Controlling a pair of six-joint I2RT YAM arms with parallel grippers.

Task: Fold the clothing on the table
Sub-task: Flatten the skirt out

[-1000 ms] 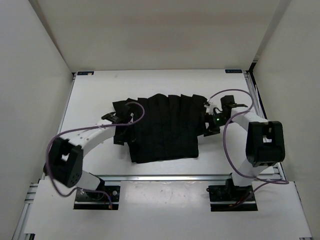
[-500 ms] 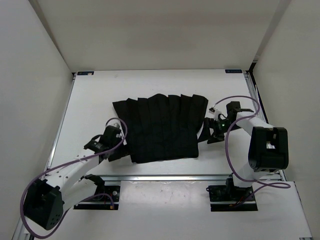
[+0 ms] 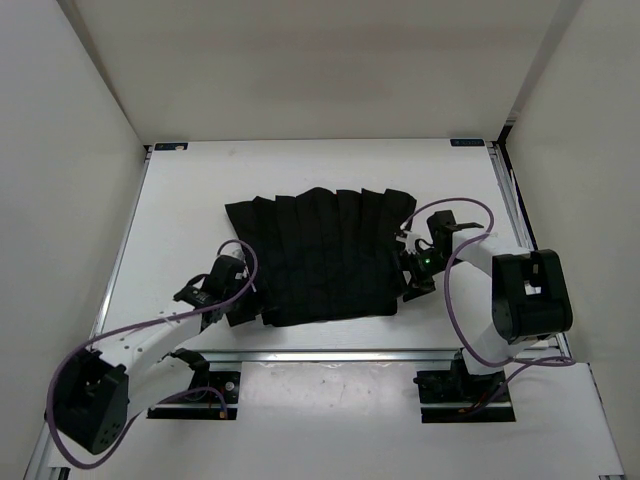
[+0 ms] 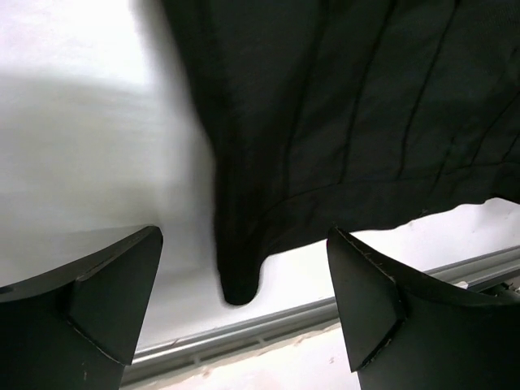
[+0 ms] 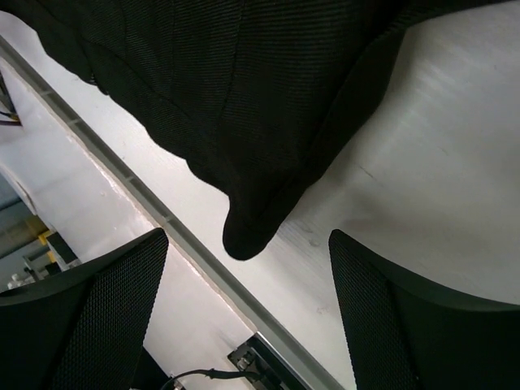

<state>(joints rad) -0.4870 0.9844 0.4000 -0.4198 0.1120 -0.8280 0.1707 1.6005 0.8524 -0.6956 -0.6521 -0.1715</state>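
A plain black, floppy fabric garment (image 3: 322, 255) lies spread flat at the middle of the large white flat desk (image 3: 180, 220), its lower hem close to the aluminium rail (image 3: 330, 352) along the bottom of the frame. The left tool (image 3: 236, 300) sits at the garment's lower left corner, released, fingers wide with the corner loose between them. The right tool (image 3: 410, 278) sits at the lower right corner, likewise released and gripping nothing. Bare white desk shows above and on both sides of the garment.
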